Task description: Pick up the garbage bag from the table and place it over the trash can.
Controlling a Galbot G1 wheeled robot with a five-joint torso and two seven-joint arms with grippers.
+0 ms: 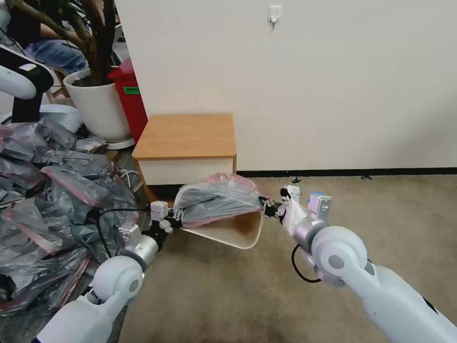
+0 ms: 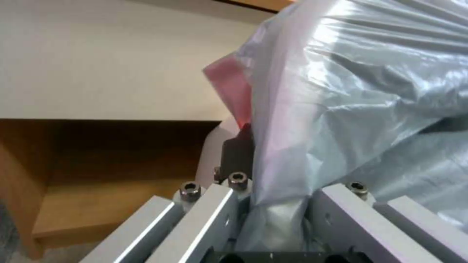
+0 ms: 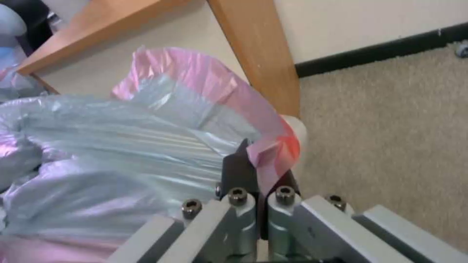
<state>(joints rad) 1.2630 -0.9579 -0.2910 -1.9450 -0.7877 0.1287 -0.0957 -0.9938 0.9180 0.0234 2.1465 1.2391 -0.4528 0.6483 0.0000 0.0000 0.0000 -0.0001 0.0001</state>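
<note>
My left pincer (image 1: 177, 220) and my right pincer (image 1: 267, 208) are both closed on the pink rim of the garbage bag (image 1: 219, 200). The bag is off the counter (image 1: 185, 136), stretched over the trash can (image 1: 238, 232), which leans. I judge the rim is not yet pulled down around it.

Head cam looks down from afar; both wrist cams sit close, sharing the garbage bag (image 1: 220, 197) w/ it.
</note>
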